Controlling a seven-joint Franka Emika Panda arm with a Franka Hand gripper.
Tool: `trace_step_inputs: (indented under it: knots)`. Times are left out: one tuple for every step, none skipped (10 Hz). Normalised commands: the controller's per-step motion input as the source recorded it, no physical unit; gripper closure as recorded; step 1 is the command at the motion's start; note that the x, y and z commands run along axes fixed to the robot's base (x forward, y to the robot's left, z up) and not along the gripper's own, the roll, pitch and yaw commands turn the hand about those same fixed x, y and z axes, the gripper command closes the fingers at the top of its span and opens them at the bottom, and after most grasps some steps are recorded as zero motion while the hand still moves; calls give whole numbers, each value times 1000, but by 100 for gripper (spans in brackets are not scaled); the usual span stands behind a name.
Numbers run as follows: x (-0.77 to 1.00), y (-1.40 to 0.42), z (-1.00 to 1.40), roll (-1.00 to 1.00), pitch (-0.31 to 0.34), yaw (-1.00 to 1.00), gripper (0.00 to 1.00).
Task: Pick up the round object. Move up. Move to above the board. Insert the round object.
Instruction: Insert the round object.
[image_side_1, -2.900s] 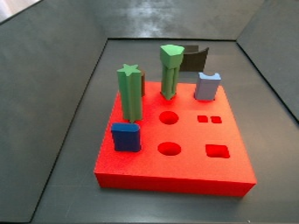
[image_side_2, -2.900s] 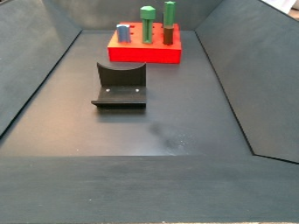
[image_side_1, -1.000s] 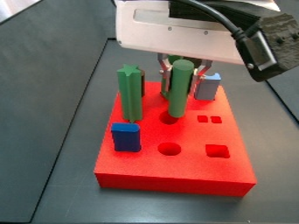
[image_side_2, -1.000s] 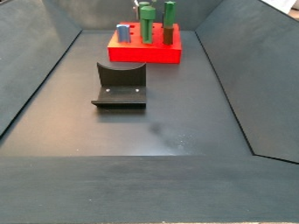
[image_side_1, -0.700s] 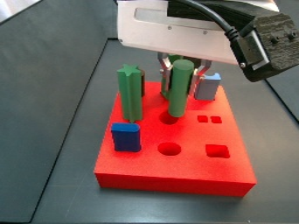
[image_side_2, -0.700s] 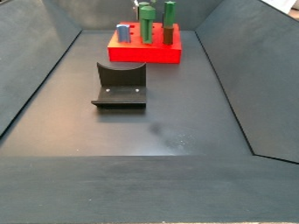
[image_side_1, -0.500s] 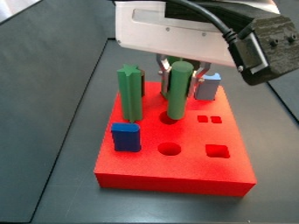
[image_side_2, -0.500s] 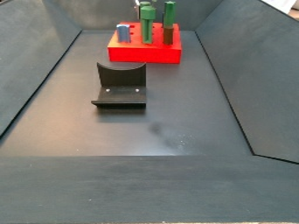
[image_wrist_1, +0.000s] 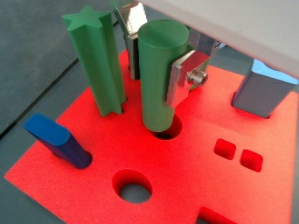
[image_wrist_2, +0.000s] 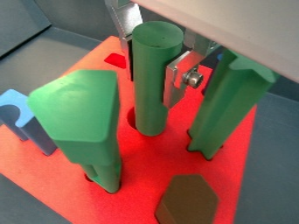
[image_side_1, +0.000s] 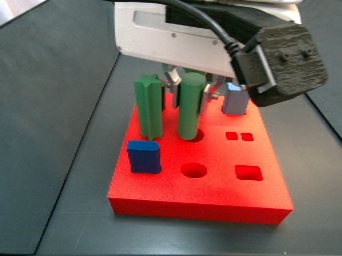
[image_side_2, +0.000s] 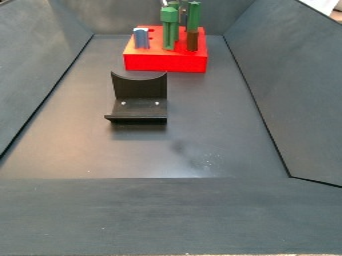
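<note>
Two silver fingers (image_wrist_1: 187, 74) of the gripper (image_wrist_1: 158, 61) clamp the round object (image_wrist_1: 160, 79), its foot slightly off a round hole in the board (image_wrist_1: 187, 175). A tilted peg could jam against the hole's rim. The star-topped peg (image_wrist_1: 97, 61) crowds just beside it. Dark floor (image_side_2: 174, 140) surrounds the board.

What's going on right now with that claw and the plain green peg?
Gripper over thick red holed board, fingers clamping tall plain green round peg. Peg tip slightly off round hole. Star-topped green peg close beside.
</note>
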Motion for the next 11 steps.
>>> trace_step_inputs:
  knots:
    - [191, -63, -420, -96, 13, -249, 100]
    - [446, -14, -400, -189, 0, -371, 100]
    - [443, 0, -386, -213, 0, -431, 100]
    - [237, 14, -429, -231, 29, -551, 100]
    - [49, 60, -460, -141, 84, -517, 100]
    - [60, 51, -443, -117, 70, -349, 100]
    - [257, 77, -249, -119, 50, -203, 100]
    - [0, 14, 0, -40, -4, 0, 100]
    - [0, 0, 0, 0, -40, 0, 100]
    - [0, -20, -629, 0, -230, 0, 100]
    - [0, -97, -146, 57, -69, 9, 100]
